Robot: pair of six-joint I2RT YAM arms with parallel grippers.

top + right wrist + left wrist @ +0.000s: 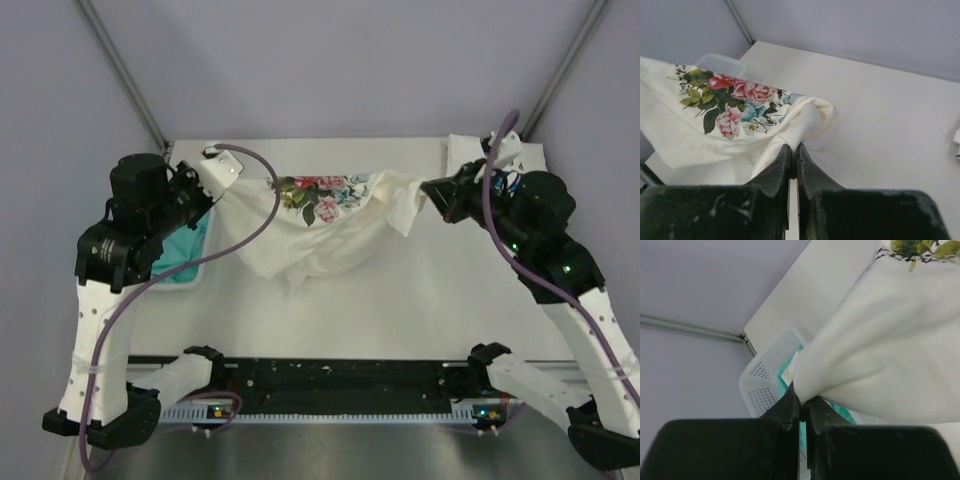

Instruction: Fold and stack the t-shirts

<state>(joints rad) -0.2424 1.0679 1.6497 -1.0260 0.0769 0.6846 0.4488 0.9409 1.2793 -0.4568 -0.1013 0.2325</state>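
Spreading large white flower-print cloth t-shirt [330, 215] | left gripper [801, 400], right gripper [794, 150] clamping its edges tight | next probably laying it flat

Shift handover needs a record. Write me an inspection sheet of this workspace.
Surface: white table, no stains seen.
Job's things: floral t-shirt stretched between both claws, middle sagging; teal t-shirt in basket; white cloth at far right corner.
Clutter: white mesh basket at left edge.
Grippers: left claw and right claw each shut on floral t-shirt.
Cables: purple cable along each arm.
Surroundings: grey walls, metal frame posts.
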